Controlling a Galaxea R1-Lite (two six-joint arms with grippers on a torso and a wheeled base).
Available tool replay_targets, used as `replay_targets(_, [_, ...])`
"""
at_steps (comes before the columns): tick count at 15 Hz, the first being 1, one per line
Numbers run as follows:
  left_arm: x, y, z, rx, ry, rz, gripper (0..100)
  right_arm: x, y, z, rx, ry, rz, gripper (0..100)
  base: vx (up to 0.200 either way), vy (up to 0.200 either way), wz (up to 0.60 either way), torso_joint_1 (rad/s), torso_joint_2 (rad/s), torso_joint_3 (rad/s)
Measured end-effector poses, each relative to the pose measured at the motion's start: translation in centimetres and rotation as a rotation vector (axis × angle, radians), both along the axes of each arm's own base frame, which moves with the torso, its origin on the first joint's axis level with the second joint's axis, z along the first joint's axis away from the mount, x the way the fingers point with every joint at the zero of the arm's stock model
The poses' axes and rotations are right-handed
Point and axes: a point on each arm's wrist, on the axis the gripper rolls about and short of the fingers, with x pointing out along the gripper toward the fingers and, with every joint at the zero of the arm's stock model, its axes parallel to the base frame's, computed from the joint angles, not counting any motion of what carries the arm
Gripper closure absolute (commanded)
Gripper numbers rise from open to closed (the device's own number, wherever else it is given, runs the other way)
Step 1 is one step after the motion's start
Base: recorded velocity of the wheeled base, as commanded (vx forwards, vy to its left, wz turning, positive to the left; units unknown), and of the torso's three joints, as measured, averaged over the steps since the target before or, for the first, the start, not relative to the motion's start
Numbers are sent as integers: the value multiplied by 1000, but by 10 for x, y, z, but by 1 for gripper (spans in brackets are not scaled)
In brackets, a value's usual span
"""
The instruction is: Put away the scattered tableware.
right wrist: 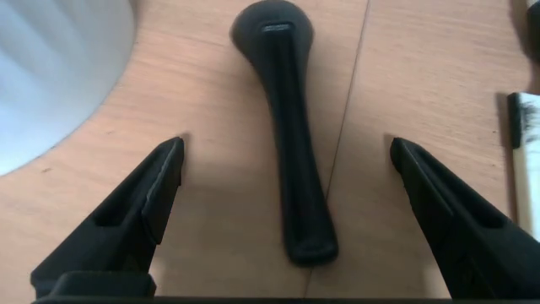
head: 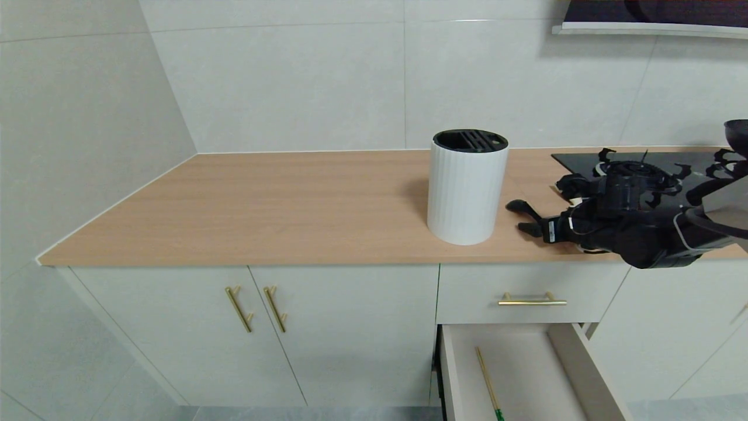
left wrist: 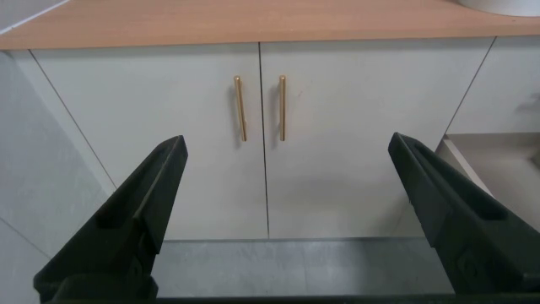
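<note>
Head view: a wooden counter (head: 292, 204) runs along a tiled wall. A white ribbed utensil holder (head: 466, 193) with a black slotted top stands upright on it, towards the right. Just to the right of the holder, the right end effector (head: 527, 218) sits low over the counter, its fingers pointing at the holder. Behind the arm, a black gas hob (head: 643, 166) is set into the counter. Below the counter are pale cabinet doors (head: 350, 327) with gold handles (head: 239, 309). Under the right arm a drawer (head: 564, 362) is pulled open, and chopsticks (head: 487, 377) with green tips lie lengthwise on its floor.

Left wrist view: the left end effector (left wrist: 287, 148) is spread wide with nothing between its fingers. It faces the cabinet doors (left wrist: 354, 152) and their two gold handles (left wrist: 240, 108), below the counter edge.

Right wrist view: the right end effector (right wrist: 287, 148) is also spread wide and grips nothing. A black utensil (right wrist: 295, 194) lies flat on the counter (right wrist: 202, 203) between the two fingers, clear of both, with its wider rounded end pointing away from the wrist. The white utensil holder (right wrist: 51, 76) stands near that end, off to one side. A white and black item (right wrist: 525, 160) lies at the frame's edge, too cropped to identify.
</note>
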Motion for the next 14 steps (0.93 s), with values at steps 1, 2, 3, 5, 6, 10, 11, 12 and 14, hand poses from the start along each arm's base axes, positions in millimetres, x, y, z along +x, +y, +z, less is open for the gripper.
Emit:
replay_targets(1, [0, 0, 0, 0, 0, 0, 0, 1, 0, -1, 0, 0, -1, 0, 0, 0, 0, 0, 0, 0])
replay_targets(2, [0, 0, 0, 0, 0, 0, 0, 2, -1, -2, -1, 1, -2, 0, 0, 0, 0, 0, 0, 0])
replay_targets(3, [0, 0, 0, 0, 0, 0, 0, 2, -1, -3, 0, 2, -2, 100, 0, 0, 0, 0, 0, 0])
replay_targets(5, [0, 0, 0, 0, 0, 0, 0, 3, -1, -4, 0, 2, -2, 100, 0, 0, 0, 0, 0, 0])
replay_targets(6, [0, 0, 0, 0, 0, 0, 0, 3, -1, -4, 0, 2, -2, 100, 0, 0, 0, 0, 0, 0])
replay_targets(10, [0, 0, 0, 0, 0, 0, 0, 3, -1, -5, 0, 6, -2, 100, 0, 0, 0, 0, 0, 0])
replay_targets(11, [0, 0, 0, 0, 0, 0, 0, 3, 0, -5, 0, 7, -2, 100, 0, 0, 0, 0, 0, 0])
replay_targets(12, [0, 0, 0, 0, 0, 0, 0, 3, 0, -5, 0, 8, -1, 100, 0, 0, 0, 0, 0, 0])
replay_targets(14, [0, 0, 0, 0, 0, 0, 0, 2, 0, -5, 2, 15, -8, 100, 0, 0, 0, 0, 0, 0])
